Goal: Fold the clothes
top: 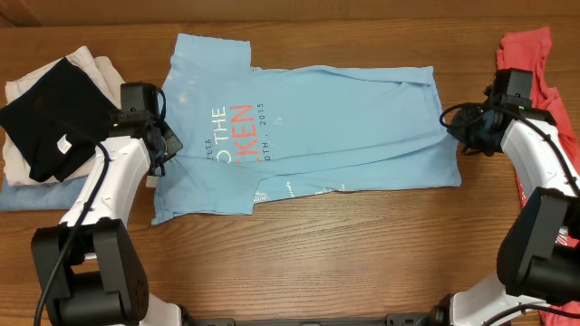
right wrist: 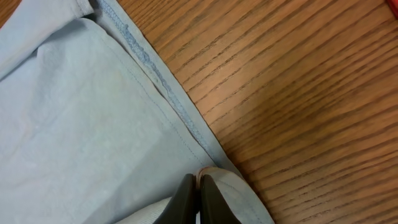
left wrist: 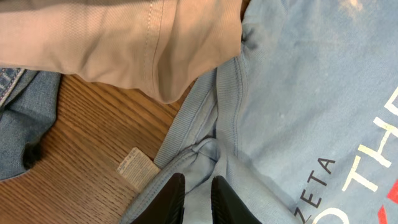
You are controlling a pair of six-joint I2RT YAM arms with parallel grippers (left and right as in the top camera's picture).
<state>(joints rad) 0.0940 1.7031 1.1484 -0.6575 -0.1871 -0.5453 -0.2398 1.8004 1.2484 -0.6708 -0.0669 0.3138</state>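
I see bare worktop [top: 344, 244] along the whole near side below the blue T-shirt [top: 344, 127], room for either arm to sweep through. On the left the pile of clothes [top: 45, 127] crowds just beside the shirt's collar. On the right the red garment [top: 530, 54] lies near the hem, leaving only narrow strips of wood between.

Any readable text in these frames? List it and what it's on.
"O THE": white, on blue T-shirt
"KEN": red, same shirt
"ZETA": small dark, same shirt
"2015": small dark, same shirt
Printed tag, white tag on black garment: too small to read.
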